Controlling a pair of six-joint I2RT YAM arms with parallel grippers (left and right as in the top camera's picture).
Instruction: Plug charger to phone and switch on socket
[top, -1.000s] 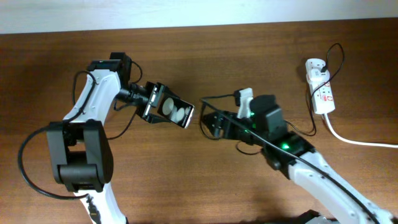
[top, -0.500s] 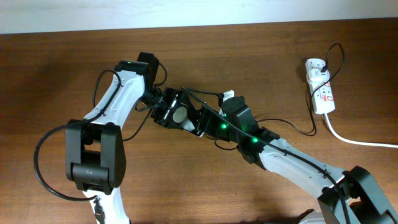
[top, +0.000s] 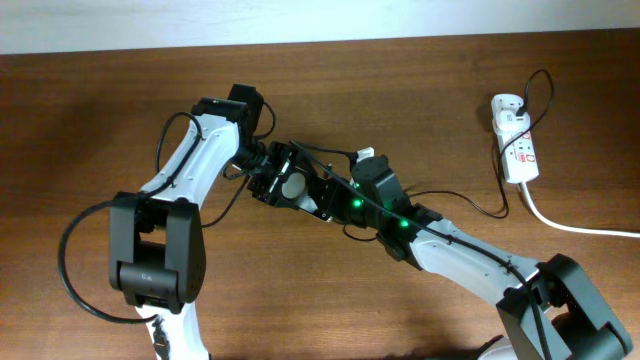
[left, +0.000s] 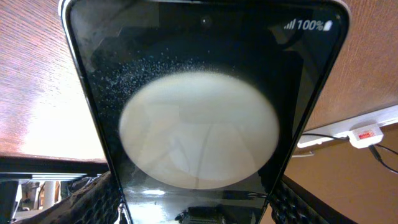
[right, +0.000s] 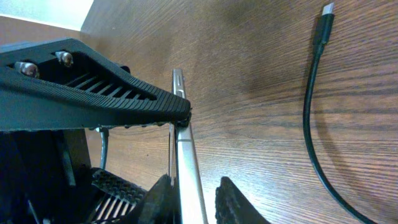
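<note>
Brown wood-grain table (top: 80, 120) fills nearly the whole overhead view, with a strip of pale wall (top: 300, 20) along the 12 o'clock edge. Near the table's middle the phone (left: 199, 124) is held off the wood. Seen from overhead, its long axis runs from about 10 o'clock to 4 o'clock. The left gripper (top: 270, 180) is clamped on the 10 o'clock end, and the free end points at the right gripper (right: 194, 199). The screen faces the left wrist camera, showing one white oval patch and "100%" in a corner.

The right claw is only partly open and straddles the phone's thin edge. One pad is against it, with a sliver of gap at the other.

The charger (right: 308, 112) lies loose on the wood, its plug tip (right: 328, 9) pointing to about 12 o'clock in the right wrist view, well apart from the phone. The socket (top: 517, 145) lies toward 2 o'clock, its length running 12 to 6.
</note>
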